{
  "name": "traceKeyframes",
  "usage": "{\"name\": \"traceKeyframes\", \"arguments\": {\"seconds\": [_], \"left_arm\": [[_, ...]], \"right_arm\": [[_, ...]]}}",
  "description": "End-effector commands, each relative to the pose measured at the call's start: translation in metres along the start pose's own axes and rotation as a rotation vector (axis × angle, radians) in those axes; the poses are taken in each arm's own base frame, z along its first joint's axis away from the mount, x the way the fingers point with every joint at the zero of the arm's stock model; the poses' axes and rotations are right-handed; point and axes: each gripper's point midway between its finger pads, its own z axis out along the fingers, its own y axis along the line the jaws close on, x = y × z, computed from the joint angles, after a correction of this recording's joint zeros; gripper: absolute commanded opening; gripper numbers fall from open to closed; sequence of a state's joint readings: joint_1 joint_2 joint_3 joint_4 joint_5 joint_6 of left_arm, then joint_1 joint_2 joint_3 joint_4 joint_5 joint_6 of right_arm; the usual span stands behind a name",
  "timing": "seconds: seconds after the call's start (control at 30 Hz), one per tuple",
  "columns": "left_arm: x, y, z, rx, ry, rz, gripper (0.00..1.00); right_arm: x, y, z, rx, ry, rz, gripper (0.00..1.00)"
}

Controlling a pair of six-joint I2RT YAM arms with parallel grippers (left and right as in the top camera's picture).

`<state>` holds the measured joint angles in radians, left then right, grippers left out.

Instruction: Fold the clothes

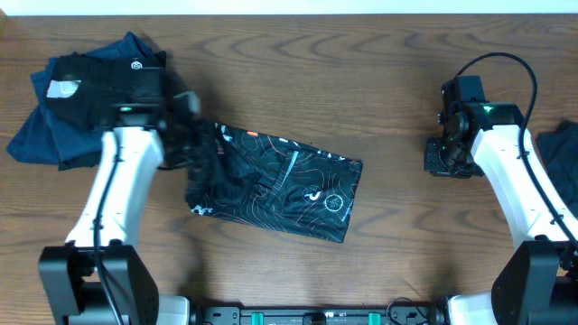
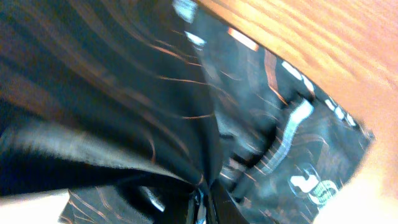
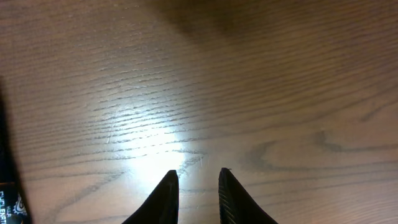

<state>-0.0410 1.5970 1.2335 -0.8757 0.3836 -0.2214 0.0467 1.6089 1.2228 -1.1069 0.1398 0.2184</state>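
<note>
A black T-shirt [image 1: 289, 185] with thin contour lines and small logos lies partly folded at the table's middle. Its left end is bunched up under my left gripper [image 1: 194, 135]. In the left wrist view the gripper [image 2: 205, 200] is shut on a pinched fold of this shirt [image 2: 124, 81], and the cloth fills most of the frame. My right gripper [image 1: 445, 158] hangs over bare wood to the right of the shirt. Its fingers [image 3: 198, 173] stand a little apart with nothing between them. A strip of the shirt [image 3: 7, 199] shows at that view's left edge.
A heap of dark blue clothes [image 1: 54, 117] lies at the back left, behind the left arm. Another dark garment [image 1: 562, 149] reaches in at the right edge. The wooden table [image 1: 397, 81] lies bare around the right gripper.
</note>
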Motion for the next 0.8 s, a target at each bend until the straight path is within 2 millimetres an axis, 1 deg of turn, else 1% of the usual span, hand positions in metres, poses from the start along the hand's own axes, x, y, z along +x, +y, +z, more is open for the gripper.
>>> {"name": "traceKeyframes", "arguments": {"seconds": [0.0, 0.1, 0.17, 0.3, 0.43, 0.63, 0.77], "left_arm": [[0.017, -0.041, 0.003, 0.069, 0.04, 0.054, 0.06], [0.036, -0.069, 0.011, 0.082, 0.079, 0.112, 0.06], [0.048, -0.083, 0.014, 0.089, 0.101, 0.151, 0.06], [0.07, -0.106, 0.021, 0.1, 0.138, 0.23, 0.06], [0.083, -0.127, 0.025, 0.122, 0.142, 0.272, 0.06], [0.096, -0.14, 0.029, 0.112, 0.144, 0.309, 0.06], [0.099, -0.149, 0.03, 0.125, 0.138, 0.297, 0.06]], "right_arm": [[-0.003, -0.003, -0.004, 0.003, -0.014, -0.006, 0.21], [-0.002, -0.003, -0.004, 0.004, -0.012, -0.01, 0.21], [-0.001, -0.003, -0.004, 0.005, -0.007, -0.011, 0.21], [-0.001, -0.003, -0.004, 0.004, -0.006, -0.026, 0.21], [0.001, -0.001, -0.004, -0.012, 0.0, -0.033, 0.21], [0.002, 0.001, -0.004, -0.023, 0.007, -0.038, 0.21], [0.004, 0.001, -0.004, -0.023, 0.017, -0.039, 0.21]]}}
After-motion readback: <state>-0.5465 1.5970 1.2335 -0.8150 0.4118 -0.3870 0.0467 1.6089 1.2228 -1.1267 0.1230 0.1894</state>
